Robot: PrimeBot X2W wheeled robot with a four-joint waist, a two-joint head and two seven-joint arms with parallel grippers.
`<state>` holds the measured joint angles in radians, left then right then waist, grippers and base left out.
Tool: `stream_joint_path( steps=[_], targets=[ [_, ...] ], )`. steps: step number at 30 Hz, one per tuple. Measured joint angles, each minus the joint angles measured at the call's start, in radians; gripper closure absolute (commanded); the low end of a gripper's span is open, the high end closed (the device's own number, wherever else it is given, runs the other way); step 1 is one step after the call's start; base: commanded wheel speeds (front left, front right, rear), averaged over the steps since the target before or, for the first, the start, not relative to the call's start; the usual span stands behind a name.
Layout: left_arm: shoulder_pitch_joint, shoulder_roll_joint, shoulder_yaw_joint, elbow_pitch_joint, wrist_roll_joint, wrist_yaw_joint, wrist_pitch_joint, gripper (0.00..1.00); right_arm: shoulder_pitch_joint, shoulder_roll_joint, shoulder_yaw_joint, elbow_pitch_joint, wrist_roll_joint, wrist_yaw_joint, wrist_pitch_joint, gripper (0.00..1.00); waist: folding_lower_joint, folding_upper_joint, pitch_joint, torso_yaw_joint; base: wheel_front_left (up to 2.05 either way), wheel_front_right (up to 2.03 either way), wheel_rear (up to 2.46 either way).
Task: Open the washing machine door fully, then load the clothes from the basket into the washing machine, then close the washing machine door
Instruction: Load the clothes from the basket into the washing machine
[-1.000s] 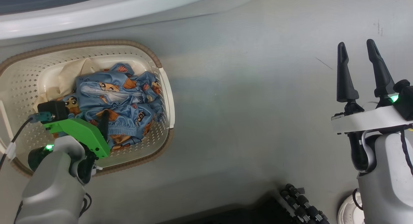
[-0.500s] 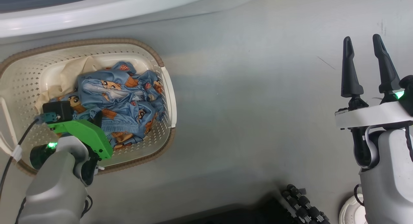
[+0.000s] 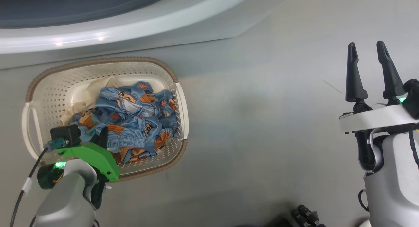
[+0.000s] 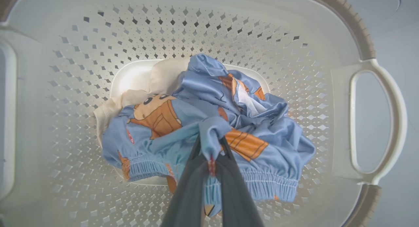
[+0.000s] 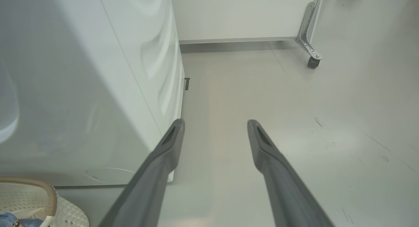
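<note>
The cream perforated basket (image 3: pixel 104 61) sits on the floor below the white washing machine (image 3: pixel 131 27). Inside lie the clothes (image 3: pixel 137 112), light-blue with orange-brown figures, and a cream cloth (image 3: pixel 88 96) under them. My left gripper (image 3: pixel 104 137) reaches into the basket. In the left wrist view it (image 4: pixel 211 145) is shut on a bunched fold of the blue clothes (image 4: pixel 262 122), above the basket's middle. My right gripper (image 3: pixel 366 45) hovers open over bare floor far right; beside it (image 5: pixel 215 122) stands the washing machine's side (image 5: pixel 81 89). The washing machine door is out of view.
A white panel on a bracket with a caster wheel (image 5: pixel 312 61) stands on the floor beyond the machine. The basket's brown rim (image 5: pixel 32 183) shows at the right wrist view's lower left. A black ribbed part of my base (image 3: pixel 306 217) is at the bottom edge.
My left gripper has shut on a fold of the blue clothes in the basket. The head camera has shifted, so the basket shows lower and further right. The right gripper stays open.
</note>
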<state>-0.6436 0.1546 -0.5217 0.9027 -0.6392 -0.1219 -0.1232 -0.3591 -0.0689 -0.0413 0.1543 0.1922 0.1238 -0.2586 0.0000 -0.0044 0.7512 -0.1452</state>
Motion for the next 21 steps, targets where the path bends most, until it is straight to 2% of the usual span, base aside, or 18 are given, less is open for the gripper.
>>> stream_joint_path(
  steps=[8,21],
  targets=[
    [0.064,-0.024,-0.003,-0.001,-0.022,0.0,-0.093,1.0,0.043,-0.003,-0.029,0.027,0.0,0.0,0.0,0.0,0.0,0.0,-0.103,0.029,0.0,0.0,0.0],
    [0.176,-0.031,-0.007,-0.003,-0.056,0.0,-0.116,1.0,0.159,-0.01,-0.038,0.064,0.001,0.0,0.0,0.0,0.0,0.0,-0.284,0.081,0.0,0.0,0.0]
  ],
)
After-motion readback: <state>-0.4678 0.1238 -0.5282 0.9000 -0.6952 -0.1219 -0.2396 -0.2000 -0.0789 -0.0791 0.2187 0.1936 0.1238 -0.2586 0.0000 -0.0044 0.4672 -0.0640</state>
